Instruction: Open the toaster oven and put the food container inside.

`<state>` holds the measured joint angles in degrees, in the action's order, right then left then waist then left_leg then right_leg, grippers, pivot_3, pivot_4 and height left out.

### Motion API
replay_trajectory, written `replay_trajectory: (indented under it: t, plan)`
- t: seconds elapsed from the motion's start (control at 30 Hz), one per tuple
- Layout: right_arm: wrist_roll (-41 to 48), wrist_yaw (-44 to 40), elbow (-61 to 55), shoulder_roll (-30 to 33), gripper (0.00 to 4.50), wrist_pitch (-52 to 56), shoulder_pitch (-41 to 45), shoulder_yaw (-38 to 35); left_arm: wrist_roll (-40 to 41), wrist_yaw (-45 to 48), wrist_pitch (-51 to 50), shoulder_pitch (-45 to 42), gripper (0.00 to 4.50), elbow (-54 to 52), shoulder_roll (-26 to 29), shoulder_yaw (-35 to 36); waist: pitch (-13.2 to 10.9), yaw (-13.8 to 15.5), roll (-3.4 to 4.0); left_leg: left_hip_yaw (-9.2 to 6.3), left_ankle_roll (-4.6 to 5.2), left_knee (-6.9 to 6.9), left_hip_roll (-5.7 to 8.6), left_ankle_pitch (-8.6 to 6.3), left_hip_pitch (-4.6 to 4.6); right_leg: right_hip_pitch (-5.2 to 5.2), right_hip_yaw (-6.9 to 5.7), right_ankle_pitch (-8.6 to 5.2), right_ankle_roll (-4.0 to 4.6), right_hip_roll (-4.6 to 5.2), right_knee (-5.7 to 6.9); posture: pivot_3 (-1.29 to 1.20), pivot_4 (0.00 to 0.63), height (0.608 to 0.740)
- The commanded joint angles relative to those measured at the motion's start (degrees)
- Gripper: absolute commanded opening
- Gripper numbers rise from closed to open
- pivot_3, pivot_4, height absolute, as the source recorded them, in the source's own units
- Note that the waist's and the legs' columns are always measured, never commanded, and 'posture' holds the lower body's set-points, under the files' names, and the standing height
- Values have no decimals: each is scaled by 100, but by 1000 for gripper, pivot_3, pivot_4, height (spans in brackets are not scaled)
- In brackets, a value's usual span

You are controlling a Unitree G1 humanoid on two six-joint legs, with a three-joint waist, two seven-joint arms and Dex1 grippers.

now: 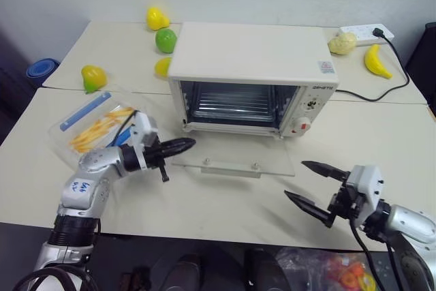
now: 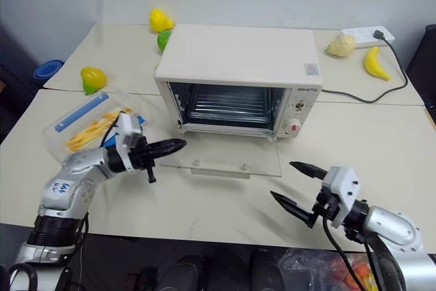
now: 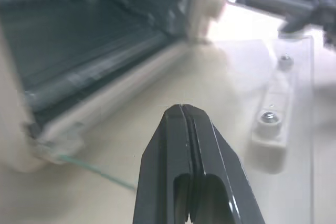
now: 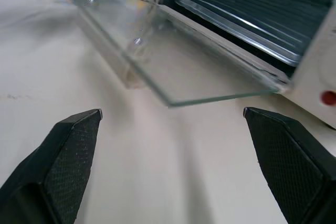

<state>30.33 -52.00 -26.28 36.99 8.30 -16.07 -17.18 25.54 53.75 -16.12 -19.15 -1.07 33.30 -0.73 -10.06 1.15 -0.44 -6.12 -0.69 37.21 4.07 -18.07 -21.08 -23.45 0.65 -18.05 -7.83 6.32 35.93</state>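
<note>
**Oven door down, container waiting at the desk's left side**

On the desk (image 1: 225,216), the left claw (image 1: 178,145) was closed, its two black fingers pressed together and holding nothing. It hung just off the left end of the lowered glass door (image 1: 235,157), and whether it touched the door could not be told. The right claw (image 1: 310,185) stood wide open and empty, its fingers spread well apart, low over the desk in front of the door's right corner and clear of it.

The toaster oven (image 1: 253,56) sat mid-desk with its door folded flat toward the robot, the white bar handle (image 1: 229,167) at the door's front edge and the wire rack (image 1: 231,103) showing inside. A red knob (image 1: 302,127) sat on the panel at the oven's right.

The food container (image 1: 95,122) lay on the desk to the left of the oven, behind the left arm, with a blue strip along its side and yellow fries showing through. The open door lay between the claws and the oven's mouth.

At the oven's back left were toy fruits: a yellow pear (image 1: 157,18) and a green apple (image 1: 165,40); to the oven's right were a banana (image 1: 376,61) and a power strip (image 1: 366,31) with its black cable.
</note>
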Motion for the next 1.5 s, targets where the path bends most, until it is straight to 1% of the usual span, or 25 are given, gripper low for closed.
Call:
replay_trajectory:
  t: [0.03,0.17,0.23,0.33,0.37,0.43,0.53,0.57,0.63,0.67,0.7,0.77,0.83,0.9,0.93,1.03,1.07,1.13,1.17,1.2,1.27,1.33,1.4,1.47,1.5]
  plan:
    - [32,-174,-22,21,4500,-352,-123,-294,-474,-39,557,239,6,44,-4,-101,0,0,0,0,0,0,-1,0,-1,-1,0,0,0,-1,-1,0,150,740]
    - [163,-232,-20,75,4500,-239,-82,-301,-599,-639,976,584,6,139,-444,192,0,27,0,0,0,2,2,0,-1,1,-1,0,0,5,-2,0,150,740]
    - [187,-239,-53,87,4500,-179,23,-219,-651,-805,1148,836,6,71,-565,307,0,29,0,-1,1,8,3,0,-2,3,-1,1,-1,6,-1,0,150,740]
    - [462,-180,-55,-61,4500,55,460,63,-368,-1012,1276,1509,6,-354,-700,736,2,-57,2,3,0,5,-4,0,3,3,4,1,-1,4,0,0,150,740]
    - [467,-171,-42,-116,4500,25,583,135,-229,-1103,1301,1749,295,-559,-754,939,3,-64,2,8,-1,-3,-8,-1,9,2,11,1,-1,5,-1,0,150,740]
    - [465,-205,-24,-210,4500,-37,791,290,201,-1327,1207,2321,598,-1125,-850,1487,2,-101,2,8,-2,-5,-16,-1,7,0,10,0,0,11,-2,0,150,740]
    - [288,-263,38,-370,4500,-234,1072,588,876,-2088,818,3228,1453,-1960,-1012,2650,0,-101,-2,5,-7,-2,-23,-5,-1,-3,8,-1,2,13,-7,0,150,740]
    - [226,-304,63,-412,4500,-319,1136,683,1053,-2256,683,3491,1786,-2160,-1024,2955,-1,-99,-8,4,-6,-1,-23,-5,0,-2,7,-1,2,14,-7,0,150,740]
    - [205,-457,116,-473,4500,-488,1232,818,1297,-2600,328,3916,2282,-2454,-1036,3374,0,-84,-8,3,-6,0,-23,-6,1,1,6,-1,3,15,-10,0,150,740]
    - [181,-541,180,-559,4500,-664,1312,919,1455,-2744,228,4212,2624,-2474,-1098,3724,0,-55,-7,4,-4,2,-19,-7,1,3,6,-1,3,16,-10,0,150,740]
    - [173,-622,236,-607,4500,-748,1382,1030,1625,-2918,72,4505,2828,-2439,-1157,4085,2,-43,-13,4,-2,2,-16,-8,1,5,5,-1,3,14,-13,0,150,740]
    - [346,-685,381,-868,4500,-840,1652,1191,2231,-3337,-271,4940,3394,-2149,-1259,4903,2,-62,-20,6,3,2,-15,-11,4,8,6,-1,3,13,-17,0,150,740]
    - [364,-799,494,-1031,4500,-1039,1841,1267,2812,-3588,-636,5053,3929,-2001,-1222,5299,2,-77,-23,6,1,1,-24,-15,4,7,5,-2,4,11,-20,0,150,740]
    - [307,-893,558,-1102,4500,-1194,1941,1323,3171,-3745,-892,4980,4477,-1985,-1105,5446,2,-19,-23,1,1,3,-23,-16,2,8,-1,-3,6,12,-19,0,150,740]
    - [295,-903,580,-1130,4500,-1231,1973,1342,3286,-3853,-986,4923,4477,-1973,-1059,5504,2,25,-23,-4,2,4,-20,-16,2,11,-7,-3,7,12,-19,0,150,740]
    - [206,-978,609,-1106,4500,-1358,2019,1426,3992,-4535,-1577,4496,4477,-1869,-625,5637,3,69,-25,-29,3,9,-7,-17,1,25,-18,-3,7,14,-22,0,150,740]
    - [189,-988,601,-1075,4500,-1373,1984,1443,4660,-5234,-2149,4347,4477,-1762,-261,5582,4,68,-26,-43,2,11,-5,-16,0,32,-17,-4,8,14,-25,0,150,740]
    - [179,-981,582,-1047,4500,-1387,1906,1448,5200,-5838,-2902,4081,4477,-1632,368,5427,7,55,-31,-59,-3,11,-5,-17,3,42,-14,-5,12,17,-23,0,150,740]
    - [176,-980,573,-1035,4500,-1396,1862,1442,5422,-6096,-3037,3797,4477,-1538,606,5372,8,30,-32,-67,-8,10,-6,-16,3,41,-13,-7,15,17,-21,0,150,740]
    - [143,-963,568,-1020,4500,-1416,1829,1428,5578,-6790,-3095,3331,4477,-1247,838,5327,7,19,-29,-69,-12,8,-6,-17,3,39,-12,-9,18,15,-18,0,150,740]
    - [69,-891,558,-1012,4500,-1459,1794,1398,6205,-8116,-3376,2741,4477,-718,1238,5215,7,20,-26,-67,-17,3,0,-14,8,31,-16,-13,25,13,-1,0,150,740]
    - [60,-744,542,-1049,4500,-1415,1786,1352,6437,-8327,-3694,2321,4477,-487,1530,4922,10,-31,-31,-65,-27,-1,-6,-11,3,13,-14,-13,27,14,8,0,150,740]
    - [46,-609,516,-1068,4500,-1365,1796,1332,6202,-8387,-3860,1801,4477,-156,1767,4516,8,-84,-25,-69,-29,-5,5,-13,10,-4,-6,-14,27,9,18,0,150,740]
    - [33,-533,494,-1056,4500,-1338,1820,1356,6048,-8427,-4021,1246,4477,339,1863,4149,8,-122,-25,-70,-31,-5,6,-12,8,-13,-7,-15,29,-2,21,0,150,740]
    - [27,-507,497,-1052,4500,-1329,1837,1376,5834,-8283,-4111,1010,4477,558,1935,3911,8,-132,-25,-69,-32,-5,5,-11,9,-14,-6,-15,29,-8,22,0,150,740]
